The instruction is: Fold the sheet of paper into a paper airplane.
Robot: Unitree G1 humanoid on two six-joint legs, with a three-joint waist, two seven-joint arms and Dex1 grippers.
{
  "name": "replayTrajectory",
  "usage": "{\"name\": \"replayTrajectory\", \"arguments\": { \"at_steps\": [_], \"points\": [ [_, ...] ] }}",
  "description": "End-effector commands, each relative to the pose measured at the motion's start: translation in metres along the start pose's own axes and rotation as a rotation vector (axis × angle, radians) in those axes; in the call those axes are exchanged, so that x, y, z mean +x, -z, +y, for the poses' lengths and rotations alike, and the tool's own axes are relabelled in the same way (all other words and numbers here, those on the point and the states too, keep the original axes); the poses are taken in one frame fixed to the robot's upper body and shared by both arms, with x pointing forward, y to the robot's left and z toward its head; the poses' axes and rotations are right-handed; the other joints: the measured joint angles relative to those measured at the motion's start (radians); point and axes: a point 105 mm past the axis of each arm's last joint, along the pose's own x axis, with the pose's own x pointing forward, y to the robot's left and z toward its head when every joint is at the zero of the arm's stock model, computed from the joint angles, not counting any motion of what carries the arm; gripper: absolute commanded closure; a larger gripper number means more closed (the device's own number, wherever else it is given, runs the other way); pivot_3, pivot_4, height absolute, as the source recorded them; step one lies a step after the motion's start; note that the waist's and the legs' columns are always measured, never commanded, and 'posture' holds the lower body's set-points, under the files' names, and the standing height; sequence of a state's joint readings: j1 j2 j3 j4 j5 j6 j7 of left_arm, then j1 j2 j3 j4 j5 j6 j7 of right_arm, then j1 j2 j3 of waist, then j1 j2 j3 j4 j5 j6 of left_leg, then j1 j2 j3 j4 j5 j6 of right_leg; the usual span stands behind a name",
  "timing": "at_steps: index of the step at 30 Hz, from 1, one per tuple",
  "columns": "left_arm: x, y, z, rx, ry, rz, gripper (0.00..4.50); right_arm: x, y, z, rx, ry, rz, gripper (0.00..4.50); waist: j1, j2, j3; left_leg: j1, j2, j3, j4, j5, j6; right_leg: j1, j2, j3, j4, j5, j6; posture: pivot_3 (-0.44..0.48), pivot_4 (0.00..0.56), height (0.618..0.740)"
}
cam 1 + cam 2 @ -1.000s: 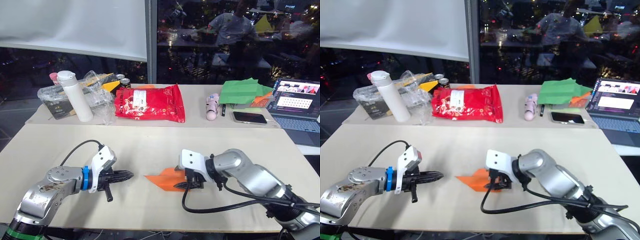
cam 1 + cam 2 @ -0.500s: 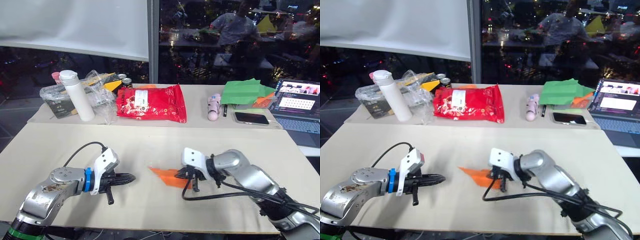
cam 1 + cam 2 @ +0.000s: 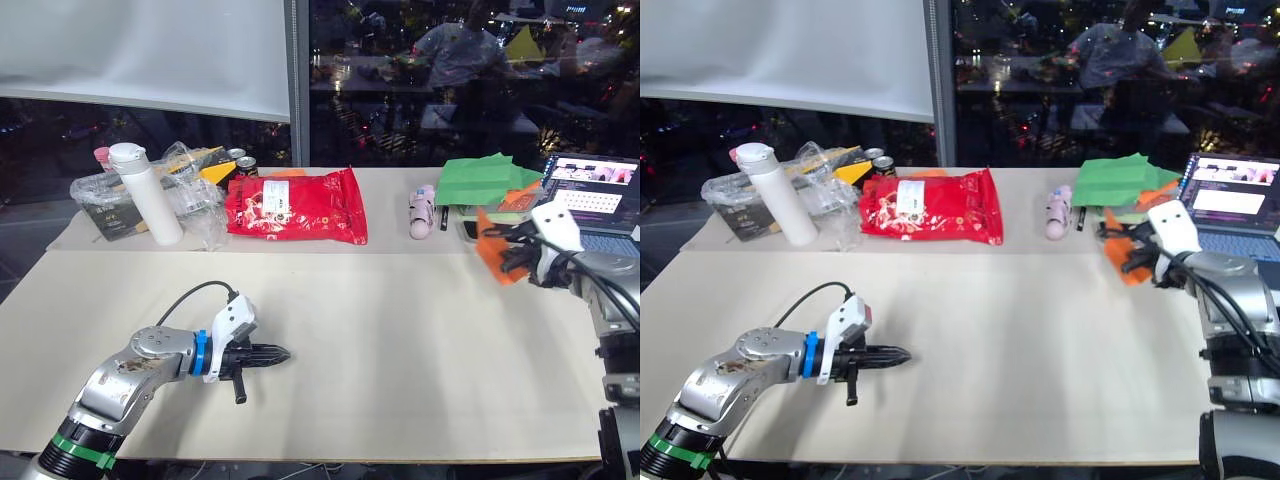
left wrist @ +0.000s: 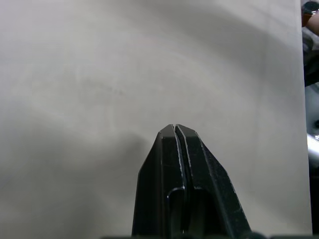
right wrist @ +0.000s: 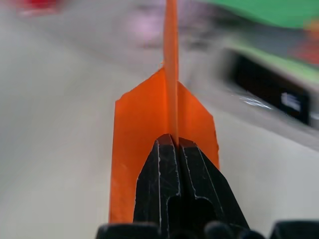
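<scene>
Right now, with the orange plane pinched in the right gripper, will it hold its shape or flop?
The paper airplane looks thin and light, so probably easily crushed. Its folded keel stands upright between the right gripper's shut fingers, suggesting some stiffness. The wings spread unsupported and may flutter.

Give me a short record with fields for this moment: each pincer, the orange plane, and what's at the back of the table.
left pincer: shut, holding nothing, low over the table
right pincer: shut on the paper airplane
paper airplane: lifted off the table, near the green folded paper
back of table: white bottle, red bag, laptop
</scene>
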State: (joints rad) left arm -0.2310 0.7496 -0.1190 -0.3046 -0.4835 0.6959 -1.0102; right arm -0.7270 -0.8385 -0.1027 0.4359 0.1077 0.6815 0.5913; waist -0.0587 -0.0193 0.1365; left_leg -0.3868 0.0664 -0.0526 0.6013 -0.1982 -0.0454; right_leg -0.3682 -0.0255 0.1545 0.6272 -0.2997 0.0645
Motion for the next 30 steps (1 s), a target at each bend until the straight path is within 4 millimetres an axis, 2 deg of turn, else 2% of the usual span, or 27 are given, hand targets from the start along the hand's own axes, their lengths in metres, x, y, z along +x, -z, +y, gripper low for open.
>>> {"name": "replayTrajectory", "arguments": {
  "at_steps": [1, 5, 9, 19, 27, 30],
  "points": [
    [0.000, -0.009, -0.001, 0.039, 0.004, -0.021, 4.50, 0.004, -0.001, -0.025, 0.050, 0.118, -0.002, 4.47, -0.005, 0.000, 0.000, 0.000, 0.000, 0.000, 0.000, 0.000, 0.000, 0.000, 0.000, 0.000, 0.000, 0.000, 0.000, 0.000, 0.150, 0.712],
    [0.002, -0.008, -0.001, 0.039, 0.001, -0.020, 4.50, 0.019, 0.010, -0.020, 0.157, 0.076, 0.041, 4.47, -0.014, 0.001, 0.000, 0.000, 0.000, 0.000, 0.001, 0.000, 0.000, 0.001, 0.000, 0.000, 0.000, 0.000, 0.000, 0.000, 0.150, 0.712],
    [0.006, -0.009, -0.003, 0.038, 0.002, -0.027, 4.50, 0.027, 0.022, -0.019, 0.156, 0.085, 0.084, 4.47, -0.014, 0.002, 0.000, 0.000, -0.001, 0.000, 0.001, 0.000, 0.000, 0.001, 0.000, 0.001, 0.000, 0.000, 0.001, 0.000, 0.150, 0.712],
    [0.007, -0.009, -0.005, 0.032, 0.004, -0.032, 4.50, 0.037, 0.035, -0.013, 0.202, 0.084, 0.106, 4.47, -0.013, 0.003, 0.000, 0.000, -0.001, -0.001, 0.002, 0.000, 0.000, 0.003, 0.000, 0.001, 0.000, 0.000, 0.001, 0.000, 0.150, 0.712],
    [0.007, -0.011, -0.004, 0.031, 0.006, -0.044, 4.50, 0.035, 0.027, -0.013, 0.190, 0.064, 0.081, 1.83, -0.013, 0.003, 0.000, 0.000, -0.001, -0.001, 0.002, 0.000, 0.000, 0.003, 0.000, 0.001, 0.000, 0.000, 0.001, 0.000, 0.150, 0.712],
    [0.003, -0.017, 0.002, 0.022, -0.014, -0.075, 4.50, 0.023, 0.010, -0.017, 0.172, 0.041, 0.044, 0.82, -0.013, 0.006, 0.000, 0.000, -0.001, -0.001, 0.003, 0.000, 0.000, 0.003, 0.000, 0.001, 0.000, 0.000, 0.001, 0.000, 0.150, 0.712]
  ]
}}
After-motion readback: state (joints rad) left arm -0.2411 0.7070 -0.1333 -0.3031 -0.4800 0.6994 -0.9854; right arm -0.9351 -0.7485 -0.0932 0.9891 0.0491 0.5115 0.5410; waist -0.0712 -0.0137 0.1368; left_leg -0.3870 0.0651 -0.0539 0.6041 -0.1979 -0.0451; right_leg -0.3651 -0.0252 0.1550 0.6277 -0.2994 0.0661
